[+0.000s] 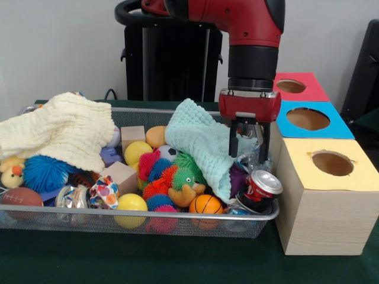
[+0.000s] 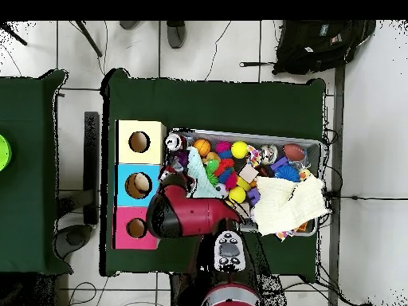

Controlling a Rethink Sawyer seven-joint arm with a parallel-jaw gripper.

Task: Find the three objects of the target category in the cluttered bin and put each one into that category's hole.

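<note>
The silver wire-mesh bin (image 1: 195, 223) holds a heap of toys; it also shows in the overhead view (image 2: 317, 146). My gripper (image 1: 249, 145) hangs at the bin's right end with its fingers (image 1: 233, 141) apart, lowered beside a mint cloth (image 1: 201, 142). Clear crinkly plastic, likely a bottle (image 1: 251, 160), lies just under and between the fingers; I cannot tell whether they touch it. Another clear plastic piece (image 1: 72, 195) lies at the front left. In the overhead view the red arm (image 2: 187, 215) hides the gripper.
A red soda can (image 1: 260, 186) lies at the bin's front right corner. A cream cloth (image 1: 59, 127) covers the left end. Three boxes with holes stand to the right: yellow (image 1: 331, 163), blue (image 1: 308, 118), red (image 1: 293, 86). Balls, spiky toys and wooden blocks fill the middle.
</note>
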